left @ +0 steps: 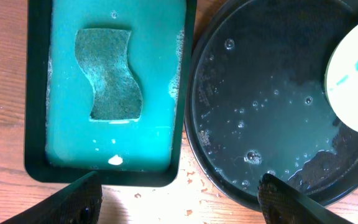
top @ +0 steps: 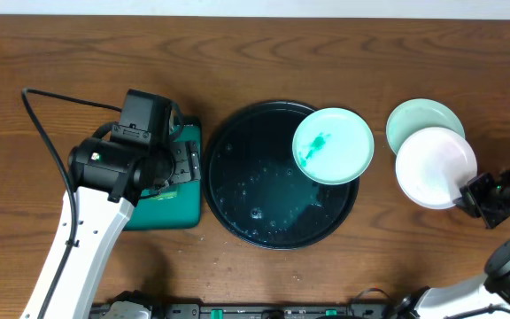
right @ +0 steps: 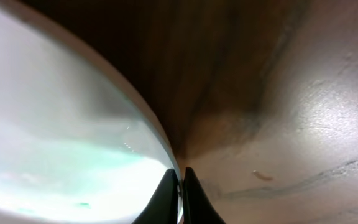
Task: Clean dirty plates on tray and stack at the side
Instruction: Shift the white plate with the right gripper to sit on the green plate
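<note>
Wooden table (top: 60,44) runs under both my arms. My right gripper (right: 179,183) is pinched onto the rim of the white plate (top: 432,164), gripping its edge at the side farthest from the black tray (top: 237,195). That plate sits right of the tray and overlaps a pale mint plate (top: 419,113). The smeared plate (top: 333,146) lies on the tray's right side, reaching over its rim. My left gripper (left: 179,193) hangs spread wide above the seam between the black tray and the green tray (left: 39,93) holding a sponge (left: 109,74).
</note>
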Controlling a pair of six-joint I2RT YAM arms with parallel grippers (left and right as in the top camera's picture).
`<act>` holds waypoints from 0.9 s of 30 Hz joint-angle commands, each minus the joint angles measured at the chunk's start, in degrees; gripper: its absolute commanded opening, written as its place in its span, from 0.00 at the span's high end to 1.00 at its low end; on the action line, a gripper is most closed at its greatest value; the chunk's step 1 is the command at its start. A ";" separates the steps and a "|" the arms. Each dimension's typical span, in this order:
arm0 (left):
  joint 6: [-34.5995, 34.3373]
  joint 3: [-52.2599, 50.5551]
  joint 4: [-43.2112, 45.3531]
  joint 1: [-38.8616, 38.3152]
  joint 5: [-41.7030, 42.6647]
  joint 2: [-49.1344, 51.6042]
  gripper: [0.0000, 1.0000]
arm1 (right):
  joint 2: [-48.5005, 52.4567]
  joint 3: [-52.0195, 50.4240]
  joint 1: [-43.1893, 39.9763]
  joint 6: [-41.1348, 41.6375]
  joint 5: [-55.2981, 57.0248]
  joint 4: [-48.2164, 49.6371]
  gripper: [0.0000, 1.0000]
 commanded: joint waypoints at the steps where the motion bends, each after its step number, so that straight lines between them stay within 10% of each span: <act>1: 0.50 -0.76 0.13 -0.15 -0.70 0.37 0.19 | -5.35 -0.11 1.44 1.84 -1.51 0.90 0.98; 27: 0.48 -0.76 0.11 -0.15 -0.70 0.37 0.19 | -7.45 -0.11 10.32 19.85 6.49 7.63 0.99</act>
